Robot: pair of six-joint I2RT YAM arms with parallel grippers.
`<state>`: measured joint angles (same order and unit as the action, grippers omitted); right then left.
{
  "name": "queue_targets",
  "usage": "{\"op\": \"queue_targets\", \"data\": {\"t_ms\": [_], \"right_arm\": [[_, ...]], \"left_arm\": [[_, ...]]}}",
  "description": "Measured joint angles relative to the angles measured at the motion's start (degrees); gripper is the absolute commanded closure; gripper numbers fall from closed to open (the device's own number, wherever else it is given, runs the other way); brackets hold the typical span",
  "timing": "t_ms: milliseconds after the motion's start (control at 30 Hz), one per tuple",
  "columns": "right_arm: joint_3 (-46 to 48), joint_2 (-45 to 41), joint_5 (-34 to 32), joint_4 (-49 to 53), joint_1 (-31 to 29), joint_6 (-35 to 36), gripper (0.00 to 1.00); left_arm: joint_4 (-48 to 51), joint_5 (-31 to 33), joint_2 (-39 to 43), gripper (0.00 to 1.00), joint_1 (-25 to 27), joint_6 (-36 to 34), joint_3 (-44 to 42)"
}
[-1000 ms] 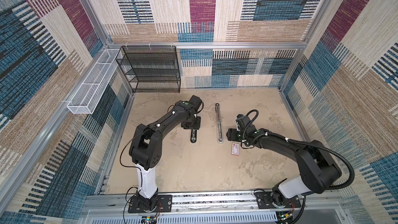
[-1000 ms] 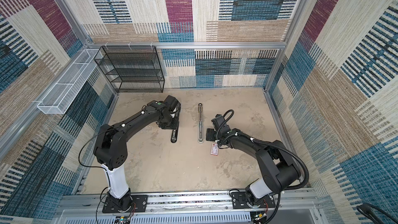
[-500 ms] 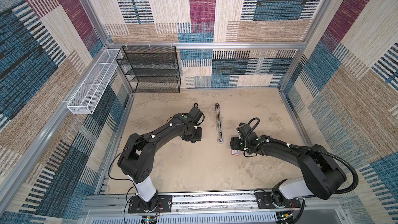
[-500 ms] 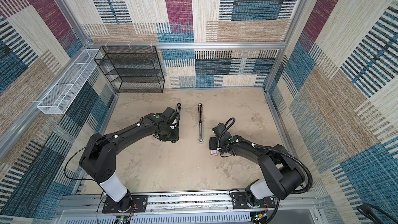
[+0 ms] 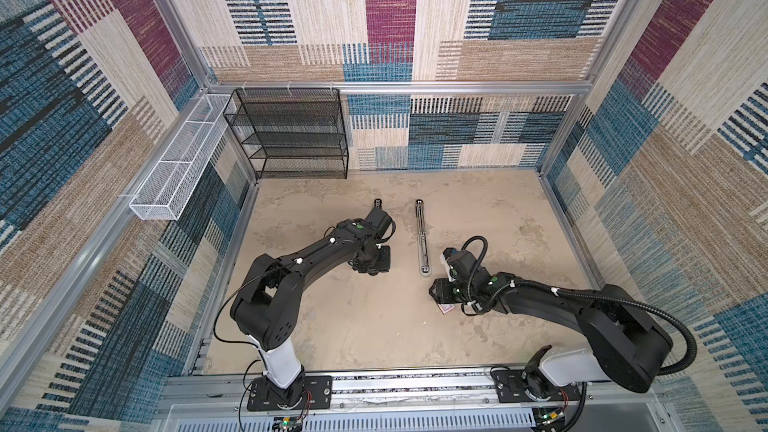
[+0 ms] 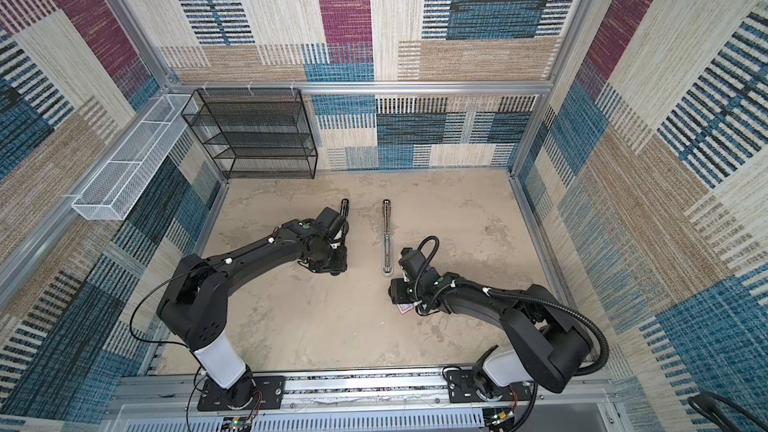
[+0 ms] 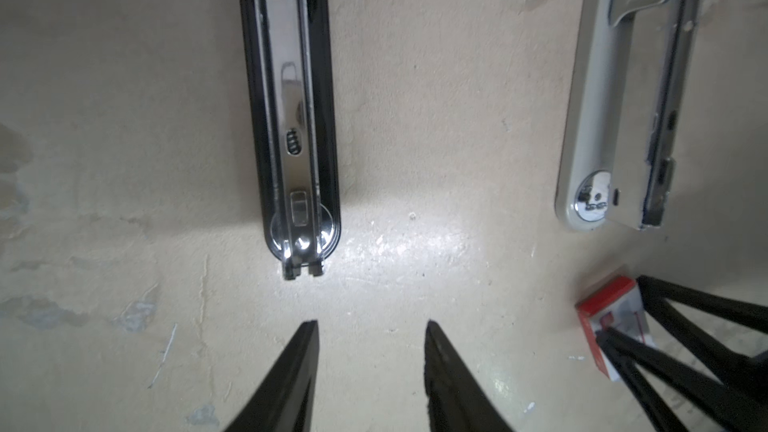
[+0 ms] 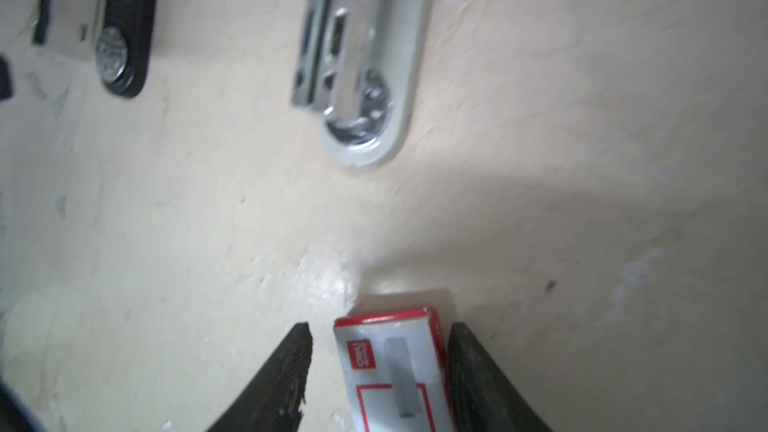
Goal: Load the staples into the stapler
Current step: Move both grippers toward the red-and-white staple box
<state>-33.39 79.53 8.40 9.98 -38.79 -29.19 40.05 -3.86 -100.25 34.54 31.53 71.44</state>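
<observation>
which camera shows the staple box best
The right wrist view: the staple box lies close up between the fingers of the right gripper, red mark and pictured grey strip clear. The left wrist view shows it small, partly behind those fingers. In both top views only a corner peeks from under the right arm.

red "deli" logo on staples box [image 8: 399, 371]

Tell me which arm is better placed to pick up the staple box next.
Right. The right gripper straddles the staple box, one finger at its side, a small gap at the other. The left gripper hangs open before the end of the black stapler, away from the box.
</observation>
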Motion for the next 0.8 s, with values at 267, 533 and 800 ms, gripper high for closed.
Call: {"op": "queue_targets", "data": {"t_ms": [267, 533, 800], "right_arm": [[0.8, -5.8, 1.7, 1.6, 0.1, 2.4, 0.29], [4.0, -11.5, 1.1, 8.5, 0.2, -3.0, 0.34], [9.5, -17.2, 9.7, 9.0, 0.2, -6.0, 0.4]], "left_arm": [[-0.4, -2.5, 2.2, 0.55, 0.4, 0.0, -1.3], [-2.2, -5.6, 4.0, 0.55, 2.2, -0.2, -1.9], [-3.5, -7.6, 3.3, 0.55, 4.0, -0.2, -1.9]]}}
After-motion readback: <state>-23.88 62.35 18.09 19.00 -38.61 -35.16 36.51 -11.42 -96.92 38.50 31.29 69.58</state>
